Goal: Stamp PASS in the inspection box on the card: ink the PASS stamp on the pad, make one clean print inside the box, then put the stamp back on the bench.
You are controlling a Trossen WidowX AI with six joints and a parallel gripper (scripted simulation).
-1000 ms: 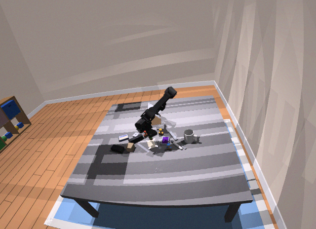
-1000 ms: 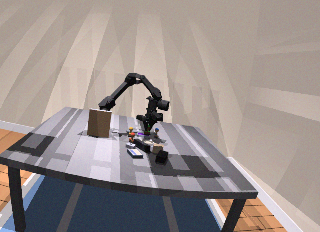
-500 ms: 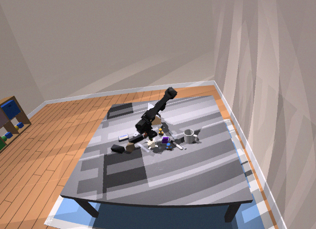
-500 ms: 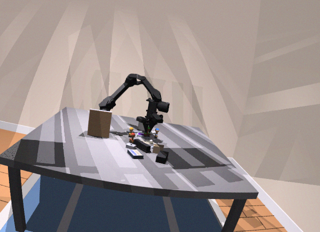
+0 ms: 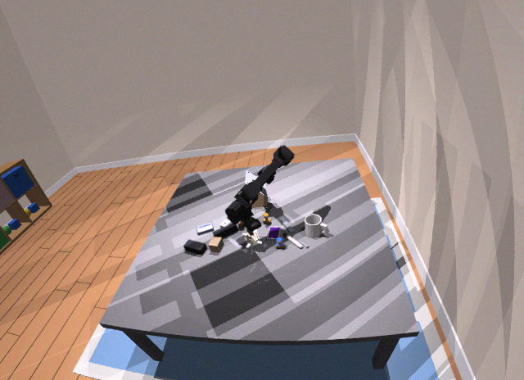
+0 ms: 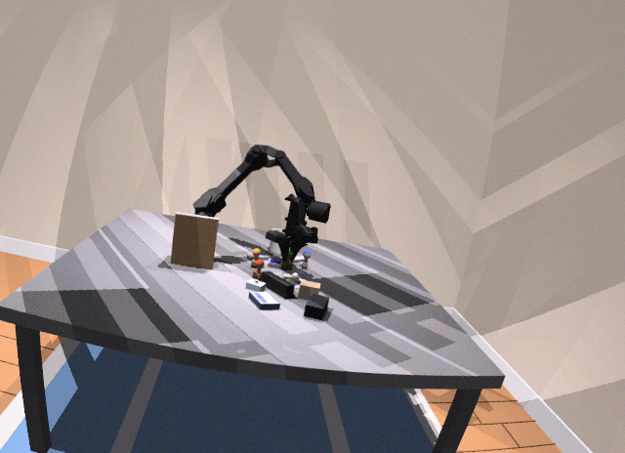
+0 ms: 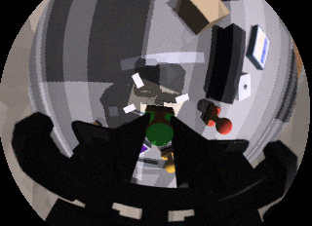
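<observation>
My gripper (image 5: 250, 231) (image 6: 287, 263) (image 7: 160, 117) is shut on the green-topped stamp, held upright just over the card (image 5: 253, 239) (image 6: 289, 276) near its edge in the wrist view. Whether the stamp touches the card is hidden. The card has white tape at its corners and lies in shadow; the inspection box and any print cannot be made out. The purple ink pad (image 5: 273, 232) (image 6: 273, 262) lies beside the card, mostly hidden by the fingers in the wrist view. The stamp's lettering is not visible.
A red stamp (image 6: 259, 267) (image 7: 223, 126), yellow stamp (image 5: 266, 217) (image 6: 256, 253) and blue stamp (image 5: 279, 242) (image 6: 306, 257) stand nearby. A long black block (image 6: 277, 283) (image 7: 224, 62), wooden block (image 5: 215, 244) (image 6: 309, 288), black box (image 5: 195, 246), mug (image 5: 313, 226) and upright board (image 6: 194, 240) surround the area.
</observation>
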